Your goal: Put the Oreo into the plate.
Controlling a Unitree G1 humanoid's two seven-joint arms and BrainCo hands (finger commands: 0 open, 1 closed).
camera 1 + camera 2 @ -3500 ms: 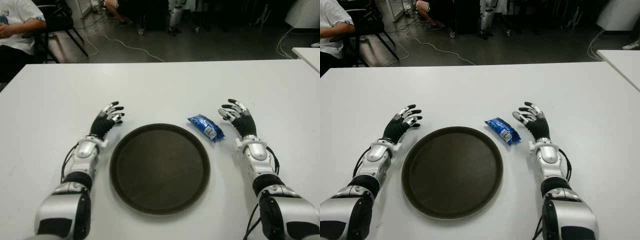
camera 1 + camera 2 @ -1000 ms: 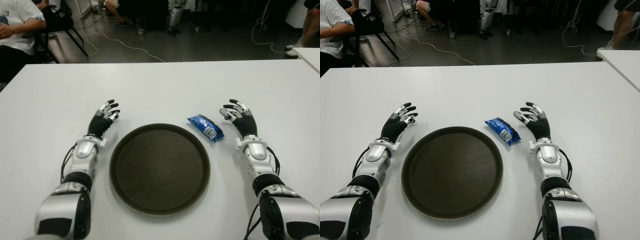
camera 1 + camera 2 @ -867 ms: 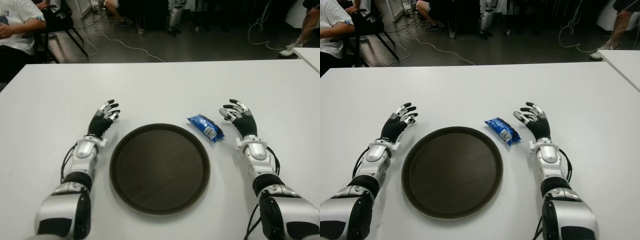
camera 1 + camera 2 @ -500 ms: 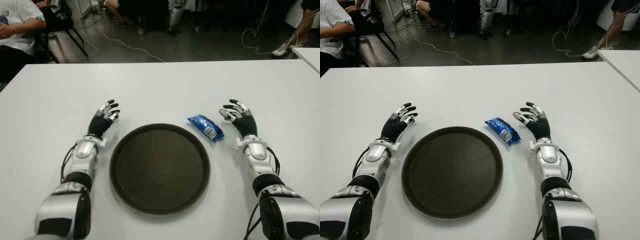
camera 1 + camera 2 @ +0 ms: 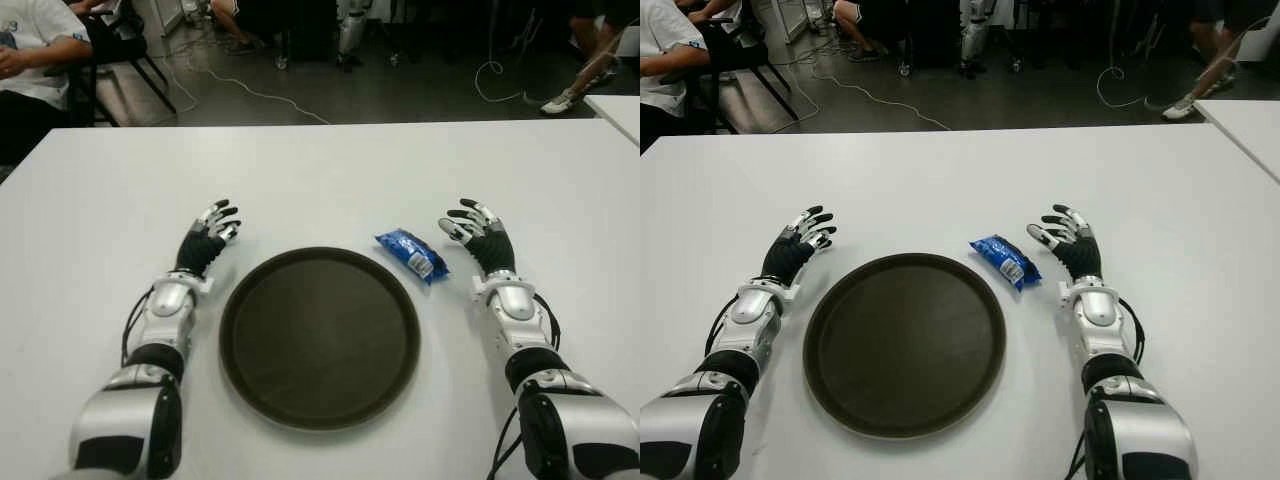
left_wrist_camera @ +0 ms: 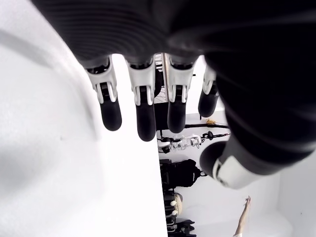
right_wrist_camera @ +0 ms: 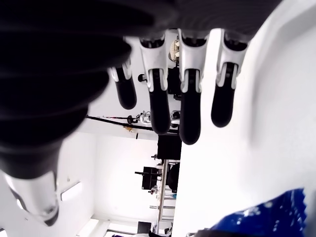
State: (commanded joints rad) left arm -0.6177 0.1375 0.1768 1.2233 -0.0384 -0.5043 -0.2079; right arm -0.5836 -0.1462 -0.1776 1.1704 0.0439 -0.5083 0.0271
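Observation:
A blue Oreo packet [image 5: 411, 254] lies on the white table [image 5: 320, 170], just off the upper right rim of the round dark brown plate [image 5: 318, 336]. The plate holds nothing. My right hand [image 5: 471, 229] is open, its fingers spread, a short way to the right of the packet and not touching it; the packet's blue edge [image 7: 266, 221] shows in the right wrist view. My left hand [image 5: 212, 228] is open too, beside the plate's upper left rim, fingers [image 6: 140, 106] extended and holding nothing.
A seated person [image 5: 35, 60] and a black chair [image 5: 120, 55] are beyond the table's far left corner. Cables [image 5: 250, 90] run over the dark floor behind. Another white table's corner [image 5: 615, 108] shows at far right, with a person's legs [image 5: 590, 55] near it.
Both hands, the packet and the plate stay where they were. Only a person's legs in the background at far right have shifted.

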